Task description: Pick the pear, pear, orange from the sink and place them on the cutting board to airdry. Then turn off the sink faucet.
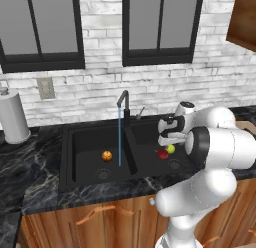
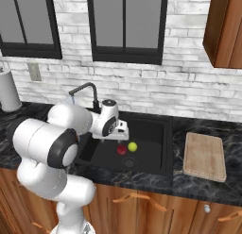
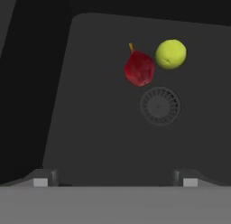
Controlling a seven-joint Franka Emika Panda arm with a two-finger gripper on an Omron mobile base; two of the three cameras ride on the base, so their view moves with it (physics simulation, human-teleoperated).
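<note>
Fingers (image 3: pixel 115 181) stood wide apart and empty, our two dark tips rising at the foot of the hand view with nothing between them. We hung above the right basin of the wide matte black double-basin sink (image 1: pixel 80 137). The small dark red pear (image 3: pixel 139 68) lay toward one o'clock from the fingers in the hand view, well apart from them, its stem pointing to about eleven o'clock. The round yellow-green pear (image 3: pixel 171 53) sat just beside it at two o'clock, the two seeming to touch. Both lay just beyond the round drain (image 3: pixel 159 105). We judged the coming reach needed a shift toward one o'clock before descending. The small bright-orange fruit (image 1: pixel 106 155) rested in the left basin, near the water stream from the slim black gooseneck faucet (image 1: pixel 123 104). The light tan wooden cutting board (image 2: pixel 203 156) waited bare on the dark marbled bench (image 2: pixel 198 186) at three o'clock of the sink.
</note>
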